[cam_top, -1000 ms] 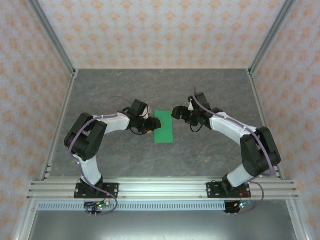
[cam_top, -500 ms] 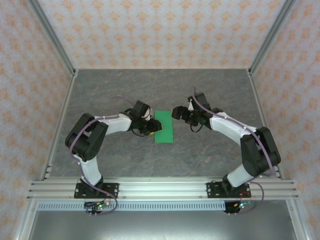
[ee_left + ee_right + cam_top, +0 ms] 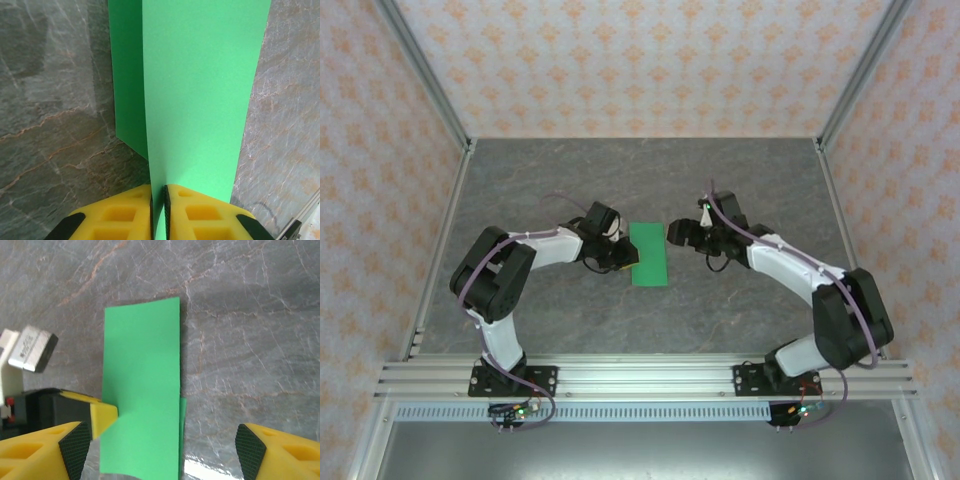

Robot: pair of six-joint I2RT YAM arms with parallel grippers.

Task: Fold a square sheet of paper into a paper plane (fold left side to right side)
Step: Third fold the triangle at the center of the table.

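The square sheet of paper (image 3: 648, 253) is bright green and lies on the grey table, folded over into a narrow upright rectangle. My left gripper (image 3: 623, 256) is at its left edge. In the left wrist view the yellow fingers (image 3: 195, 210) are shut on the paper (image 3: 200, 90), whose upper layer lifts off a lower one. My right gripper (image 3: 677, 232) hovers open just right of the sheet's far end. In the right wrist view the paper (image 3: 142, 390) lies between my wide-apart right gripper (image 3: 162, 447) fingers, untouched, with a left fingertip (image 3: 102, 417) at its edge.
The grey marbled table (image 3: 750, 180) is bounded by patterned walls at the back and sides. A metal rail (image 3: 640, 375) carrying both arm bases runs along the near edge.
My left gripper has closed onto the left edge of the green sheet. The right arm shifted slightly, its gripper staying open.
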